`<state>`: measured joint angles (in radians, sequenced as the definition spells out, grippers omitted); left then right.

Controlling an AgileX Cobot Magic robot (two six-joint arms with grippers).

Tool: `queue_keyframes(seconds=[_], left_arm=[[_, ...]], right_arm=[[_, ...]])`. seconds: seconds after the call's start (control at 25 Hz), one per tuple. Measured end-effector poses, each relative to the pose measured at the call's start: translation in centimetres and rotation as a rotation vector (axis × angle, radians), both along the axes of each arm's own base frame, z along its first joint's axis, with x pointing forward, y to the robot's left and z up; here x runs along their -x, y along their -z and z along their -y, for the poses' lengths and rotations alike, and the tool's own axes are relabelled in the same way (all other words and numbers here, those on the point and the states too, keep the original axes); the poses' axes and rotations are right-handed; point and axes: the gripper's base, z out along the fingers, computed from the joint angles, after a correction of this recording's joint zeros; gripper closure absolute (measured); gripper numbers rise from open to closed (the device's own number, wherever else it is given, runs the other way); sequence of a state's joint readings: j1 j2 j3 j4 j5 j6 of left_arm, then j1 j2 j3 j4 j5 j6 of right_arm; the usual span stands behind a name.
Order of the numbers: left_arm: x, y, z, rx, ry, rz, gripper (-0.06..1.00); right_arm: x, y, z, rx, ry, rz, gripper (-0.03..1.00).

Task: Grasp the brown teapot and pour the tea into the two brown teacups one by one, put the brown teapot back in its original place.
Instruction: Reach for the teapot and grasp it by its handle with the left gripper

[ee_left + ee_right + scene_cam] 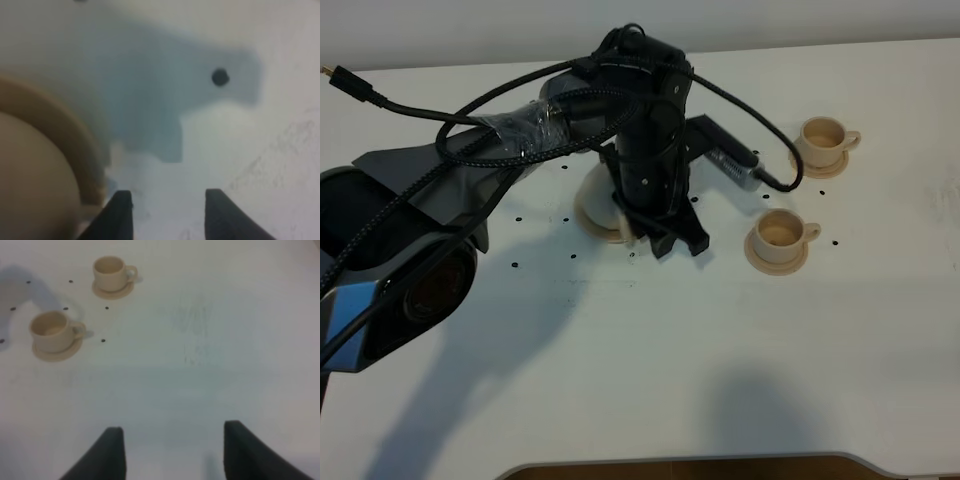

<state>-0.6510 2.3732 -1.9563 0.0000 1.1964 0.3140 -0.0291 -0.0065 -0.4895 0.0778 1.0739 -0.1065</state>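
Note:
The brown teapot (30, 180) fills a corner of the left wrist view as a blurred tan bulge on its wider saucer (65, 130), the original place. My left gripper (167, 207) is open just beside it, with only bare table between its fingers. From above, the left arm covers part of the teapot; some of its body and the saucer's rim (588, 215) show, next to the left gripper (670, 240). The two brown teacups stand on their saucers to the right, one nearer (780, 233) (50, 330) and one farther back (823, 140) (111, 272). My right gripper (172, 440) is open over bare table.
The white table (650, 360) carries small black dots (515, 266) around the teapot spot. Thick black cables (440, 125) loop over the left arm. A dark camera housing (390, 290) sits at the left. The table's front edge (680, 462) runs along the bottom.

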Motion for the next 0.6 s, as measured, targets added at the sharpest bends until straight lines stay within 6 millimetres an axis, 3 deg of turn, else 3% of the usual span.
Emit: queue_keyframes(seconds=[0.2, 0.6], left_arm=[[0.5, 0.1, -0.5, -0.02, -0.001, -0.015, 0.58], [1.4, -2.6, -0.5, 0.053, -0.037, -0.015, 0.58]], right_arm=[[0.0, 0.0, 0.0, 0.0, 0.0, 0.0, 0.53], [0.0, 0.0, 0.0, 0.002, -0.001, 0.0, 0.53]])
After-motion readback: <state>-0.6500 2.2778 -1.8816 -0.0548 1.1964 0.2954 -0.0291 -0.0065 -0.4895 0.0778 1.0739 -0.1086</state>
